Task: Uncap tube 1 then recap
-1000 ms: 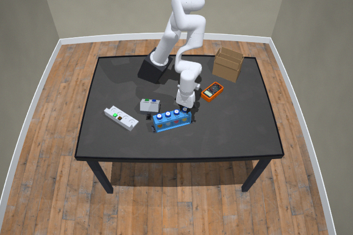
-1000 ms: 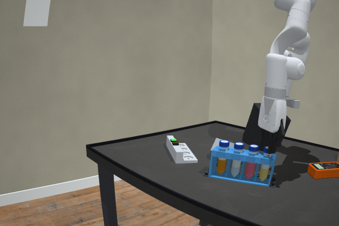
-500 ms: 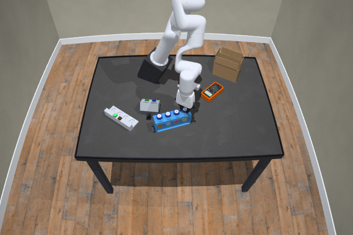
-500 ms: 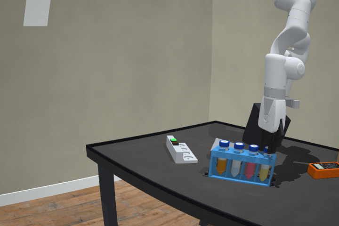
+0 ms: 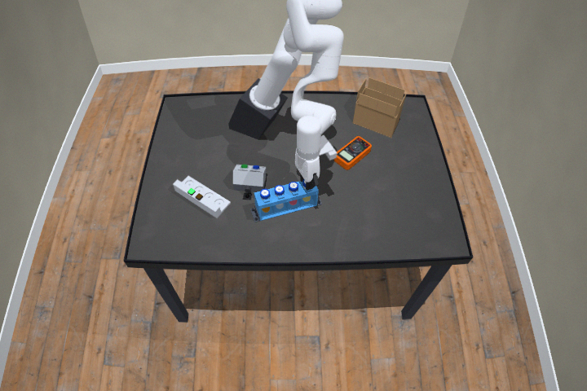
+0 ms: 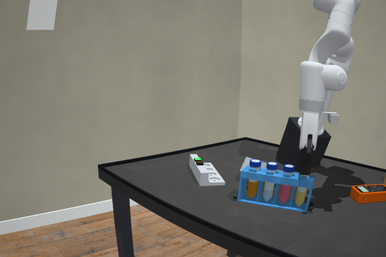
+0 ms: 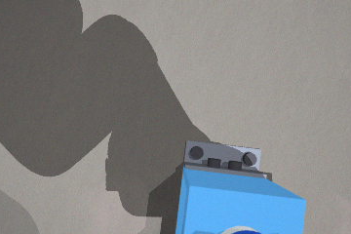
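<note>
Tube caps are the subject at the blue decapping station [image 6: 275, 180], which is standing near the middle of the dark desk [image 5: 372, 230] with four tubes in a row. Three blue caps are showing: one over the orange tube [image 6: 255, 163], one over the pale tube [image 6: 272, 165] and one over the pink tube [image 6: 288, 168]. The fourth cap, on the yellow tube [image 6: 301, 195] at the end nearest the arm, is sitting hidden between the black fingers [image 6: 304, 163], which are clamping it from above.

The white cap tray [image 5: 200, 196] is lying well apart from the station, its green lamp [image 5: 191, 191] glowing beside a dark one, and its round nests are appearing bare. A grey key housing [image 5: 249, 175] with a green key [image 5: 244, 166] and a blue key [image 5: 256, 167] is sitting between tray and station. An orange multimeter [image 5: 353, 151] is lying near the arm's wrist, and an open cardboard box [image 5: 379, 107] is standing at the far corner.

The white arm [image 5: 310, 133] is rising from a black pedestal [image 5: 241, 122], folding over and pointing its last link straight down, so its gripper [image 5: 309, 183] is hanging vertically over the station's end. The wrist camera is showing the station's blue end [image 7: 237, 207] with a grey bracket [image 7: 222, 157].
</note>
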Tool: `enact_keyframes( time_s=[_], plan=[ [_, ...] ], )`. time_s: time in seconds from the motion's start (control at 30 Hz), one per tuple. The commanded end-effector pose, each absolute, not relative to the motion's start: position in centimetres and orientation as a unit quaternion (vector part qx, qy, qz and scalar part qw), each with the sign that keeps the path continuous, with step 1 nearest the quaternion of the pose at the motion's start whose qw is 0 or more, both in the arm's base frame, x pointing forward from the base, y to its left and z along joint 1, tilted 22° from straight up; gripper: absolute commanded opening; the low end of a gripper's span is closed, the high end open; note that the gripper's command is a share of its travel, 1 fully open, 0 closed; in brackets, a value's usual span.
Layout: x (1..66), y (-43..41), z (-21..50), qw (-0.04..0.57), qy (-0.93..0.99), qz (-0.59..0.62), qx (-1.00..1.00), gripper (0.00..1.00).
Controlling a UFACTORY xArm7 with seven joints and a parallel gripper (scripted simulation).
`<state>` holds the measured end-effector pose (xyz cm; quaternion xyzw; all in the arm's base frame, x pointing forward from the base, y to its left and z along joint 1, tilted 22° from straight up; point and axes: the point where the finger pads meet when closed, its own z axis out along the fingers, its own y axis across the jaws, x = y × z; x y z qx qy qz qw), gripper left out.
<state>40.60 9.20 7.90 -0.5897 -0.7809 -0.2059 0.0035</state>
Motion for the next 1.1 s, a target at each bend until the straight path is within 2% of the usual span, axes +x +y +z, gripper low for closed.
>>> enact_keyframes(
  time_s=[0.0,0.53,0.8,0.83,1.07],
  plan=[
    [40.71,9.23,8.01,0.019,-0.721,-0.193,-0.666,0.00],
    [40.73,9.25,7.96,0.084,-0.449,-0.175,-0.872,0.00],
    [40.73,9.25,7.96,0.086,-0.440,-0.174,-0.877,0.00],
    [40.73,9.25,7.96,0.086,-0.440,-0.174,-0.877,0.46],
    [40.73,9.25,7.96,0.086,-0.440,-0.174,-0.877,0.46]
  ],
)
